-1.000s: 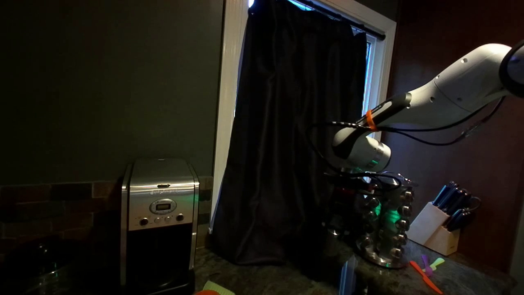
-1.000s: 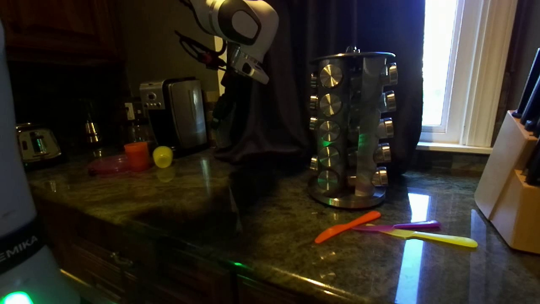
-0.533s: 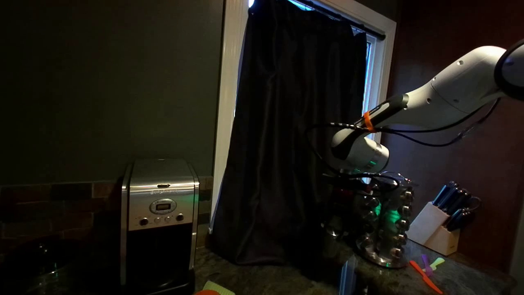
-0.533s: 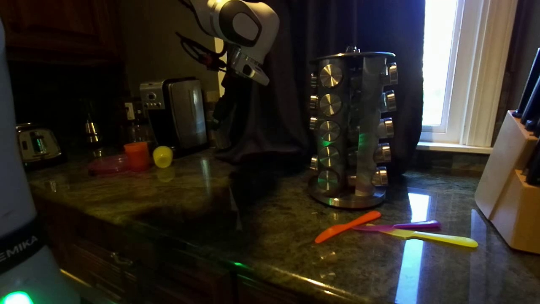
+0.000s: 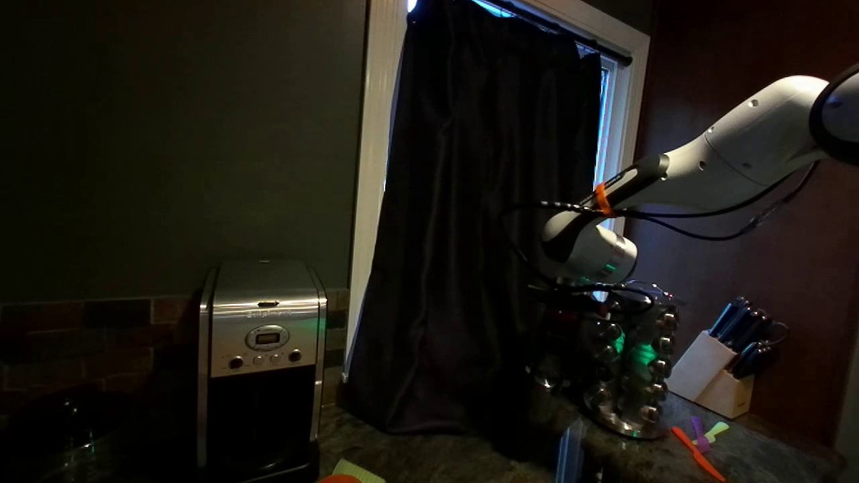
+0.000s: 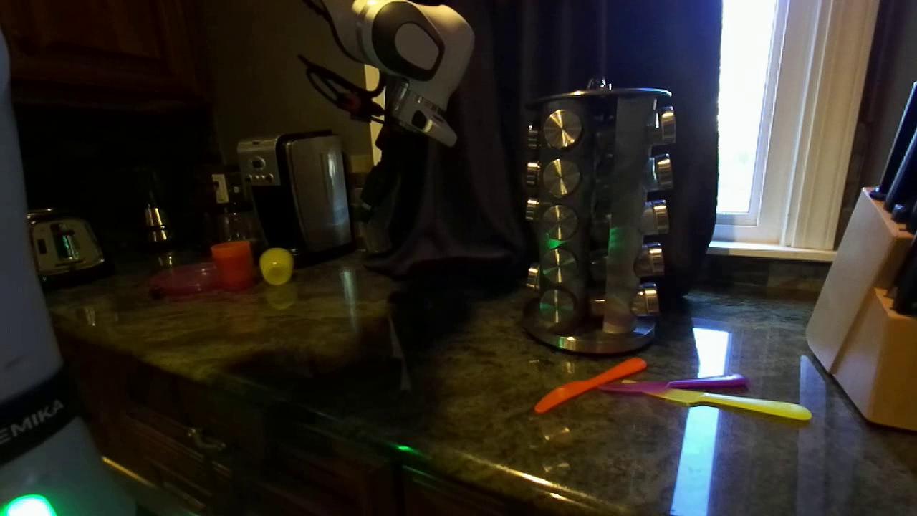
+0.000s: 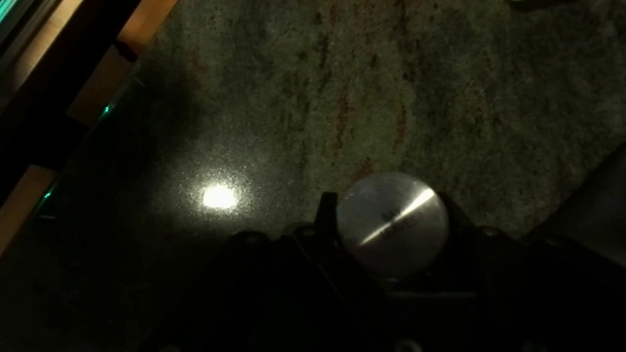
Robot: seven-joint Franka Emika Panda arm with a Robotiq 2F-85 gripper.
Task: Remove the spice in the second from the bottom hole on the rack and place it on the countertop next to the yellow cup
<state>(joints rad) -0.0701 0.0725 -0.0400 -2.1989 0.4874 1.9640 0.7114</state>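
Over the dark mottled countertop (image 6: 480, 408), apart from the upright rack (image 6: 622, 215), the gripper (image 7: 390, 215) has its jaws closed on a spice jar (image 7: 393, 227). Its round lid (image 7: 386, 215) faces the wrist camera — long axis roughly along that sightline, body hidden behind.

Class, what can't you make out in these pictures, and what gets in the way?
Blurred: lettering on the jar lid, wrist view, glare across it.
Hidden: whatever is beneath that lid, wrist view, behind lid and gripper.
Too dark: the gripper's tips, in an exterior view, against the black curtain.
Cut off: an orange object, in an exterior view, by the bottom edge.
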